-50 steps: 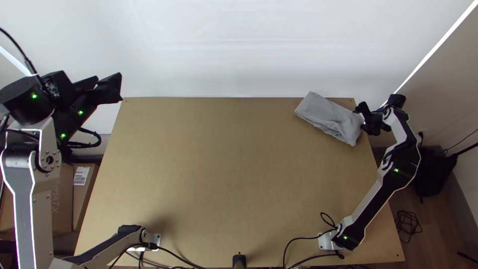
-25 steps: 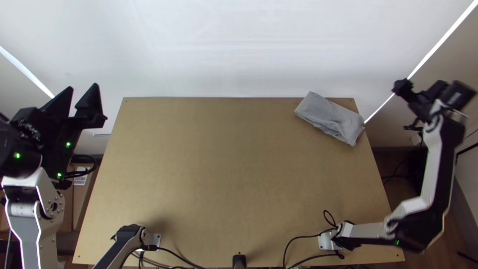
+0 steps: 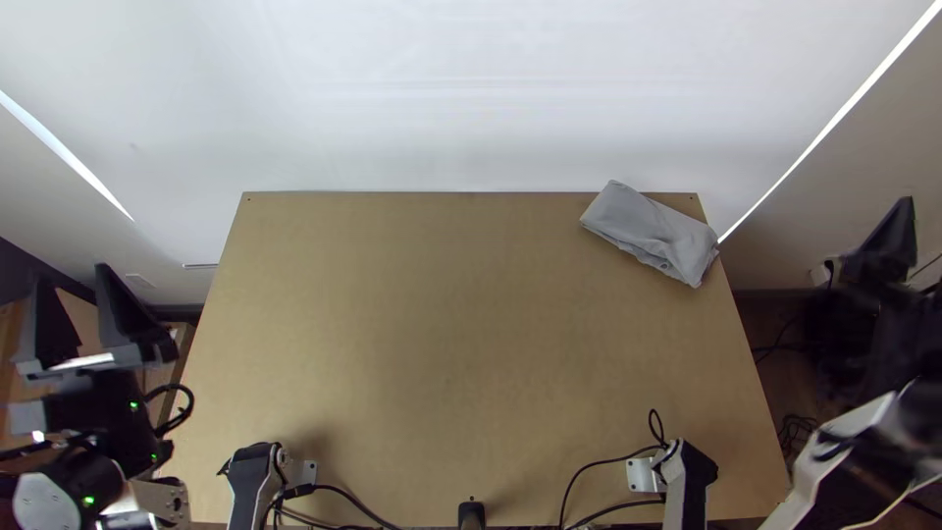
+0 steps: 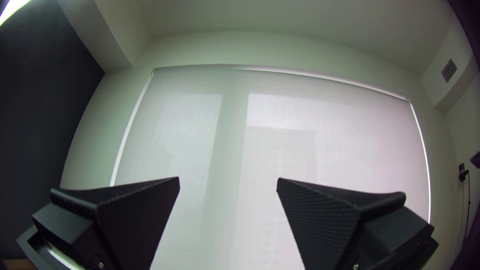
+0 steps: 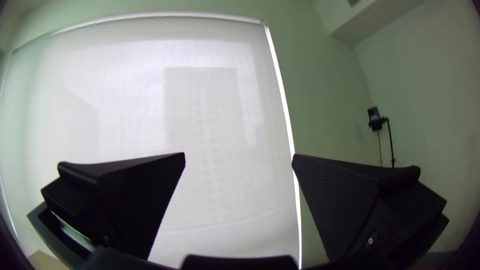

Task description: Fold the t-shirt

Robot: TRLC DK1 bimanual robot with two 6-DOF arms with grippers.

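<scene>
You have just drawn the right gripper [image 5: 239, 157] away from the shirt [image 3: 653, 234]: a second ago it was at the shirt's right-hand end, and now it is out beyond the table's [image 3: 422, 344] right edge, well apart from the cloth. Your left gripper [image 4: 228, 182] has swung back too, from off the far left corner to a spot outside the left edge. Both are spread wide with nothing between the fingers, and both wrist views look onto the blind [image 4: 195, 125].

The shirt hasn't shifted through any of this. It lies at the table's far right corner as a compact grey bundle, set at a slant, layers showing along its near side, one tip at the far edge and one end at the right edge. You can't count the folds from here.

For the task, that reads as the folding being done and the shirt put aside, with you clearing both grippers. The next move is probably just to bring them to rest. If you do go back in, mind that the loose layers could open or the bundle could slip over the edge.

As for containers, the shirt sits straight on the wood. You have a cardboard box [image 3: 179, 365] past the left edge; what's in it, you can't tell.
</scene>
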